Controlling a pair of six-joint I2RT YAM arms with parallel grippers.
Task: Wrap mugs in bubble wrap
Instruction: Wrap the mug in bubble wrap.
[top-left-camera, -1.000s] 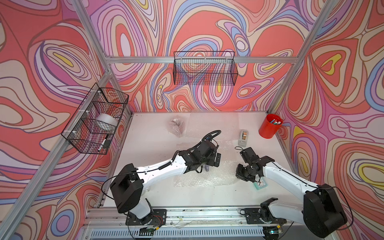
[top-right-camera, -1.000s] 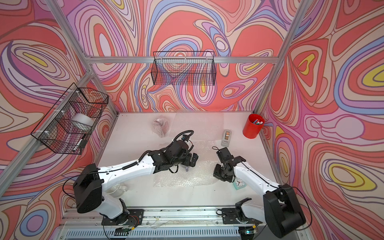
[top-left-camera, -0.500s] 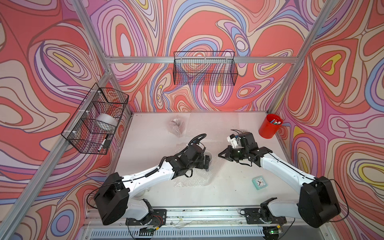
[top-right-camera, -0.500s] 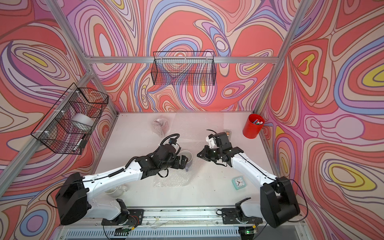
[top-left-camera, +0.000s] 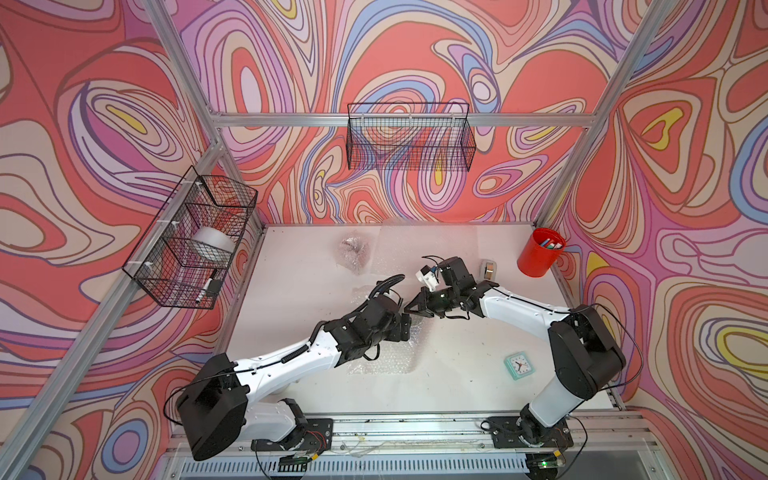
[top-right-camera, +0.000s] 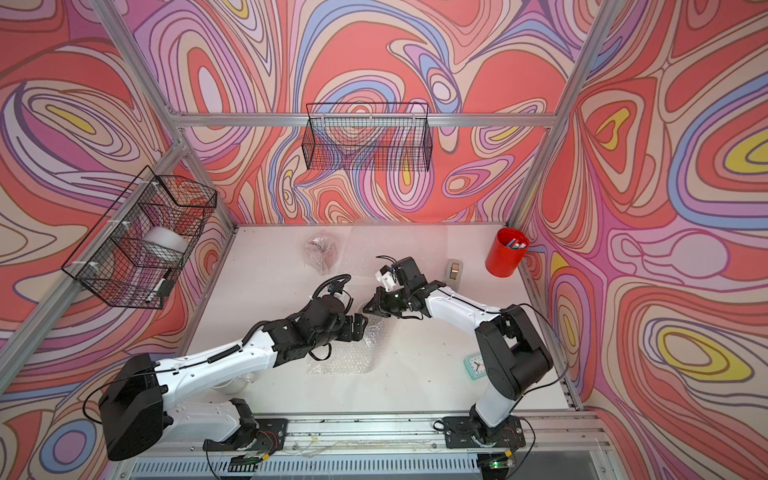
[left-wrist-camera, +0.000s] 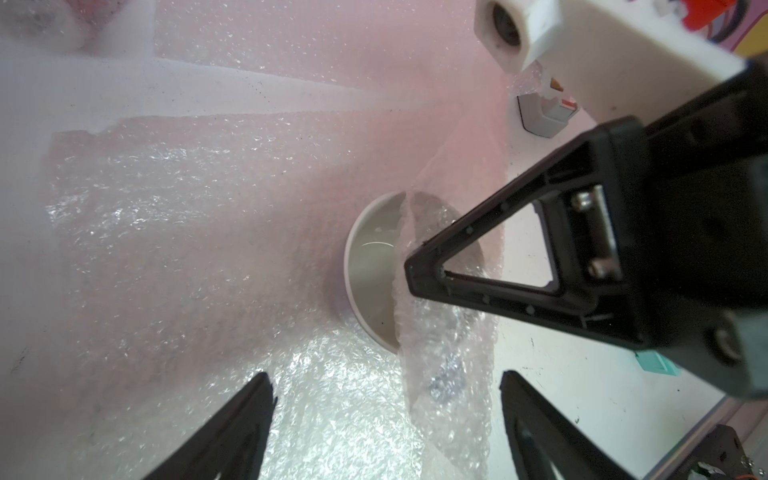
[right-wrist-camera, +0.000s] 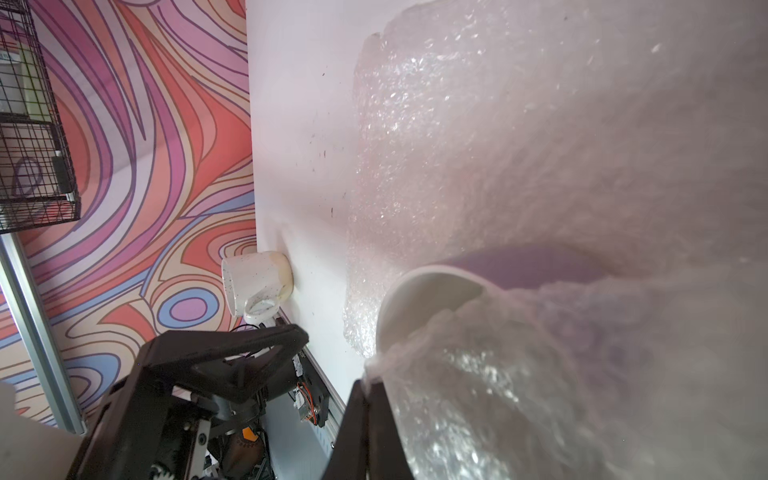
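Item one: lavender-sided, white-lined ceramic mug (left-wrist-camera: 370, 266), upright on the clear bubble-dotted plastic wrap sheet (left-wrist-camera: 166, 249) spread mid-way across the white desk (top-left-camera: 457, 365). My right claw (left-wrist-camera: 415, 270) is pinched on that sheet's edge, holding a flap raised across the mug's mouth. My left claw (left-wrist-camera: 384, 378) hangs just above the sheet, fingers spread wide, gripping nothing. Item two: white speckled ceramic mug (right-wrist-camera: 257, 282), upright by the left arm's base. Item three: reddish bubble-wrapped bundle (top-left-camera: 354, 254), at the desk's back.

Red pen cup (top-left-camera: 540, 254) far back; teal clock (top-left-camera: 518, 365) well apart, nearer front.
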